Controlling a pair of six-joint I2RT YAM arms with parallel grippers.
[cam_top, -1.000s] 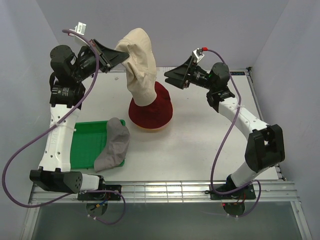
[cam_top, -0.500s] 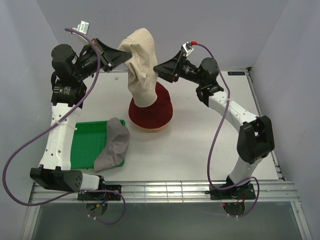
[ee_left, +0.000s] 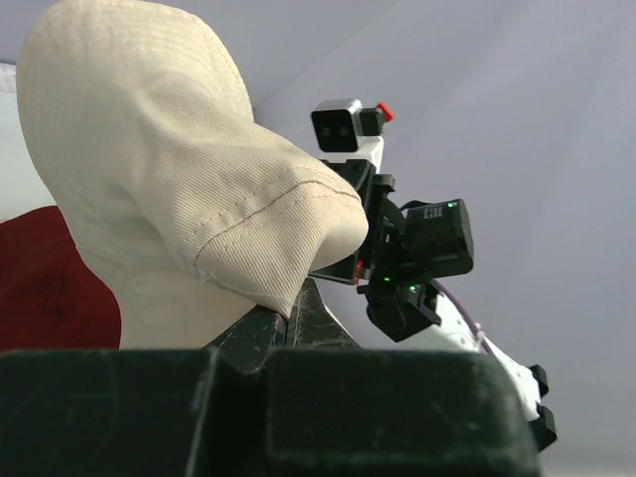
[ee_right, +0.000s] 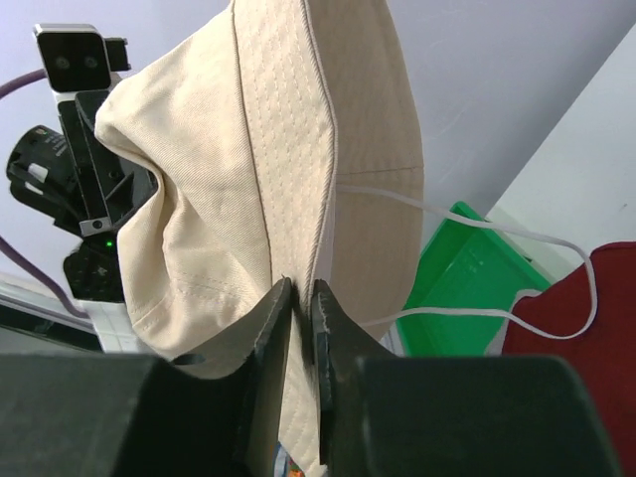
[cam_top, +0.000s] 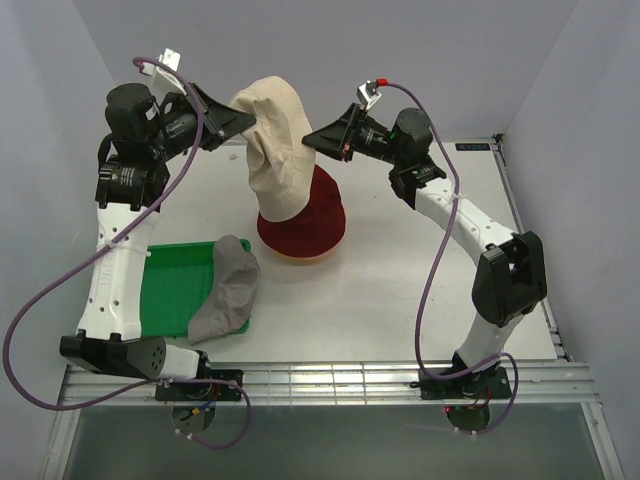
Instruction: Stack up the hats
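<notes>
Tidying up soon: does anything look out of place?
The grey hat lies crumpled over the green tray's right edge, half on the table. The cream hat hangs squashed between the left tool and right tool, above the red hat.

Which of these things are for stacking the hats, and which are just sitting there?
For the job:
cream hat, held up in the air
dark red hat, on the table
grey hat, lying floppy

Just lying about:
green tray, partly under the grey hat
</notes>
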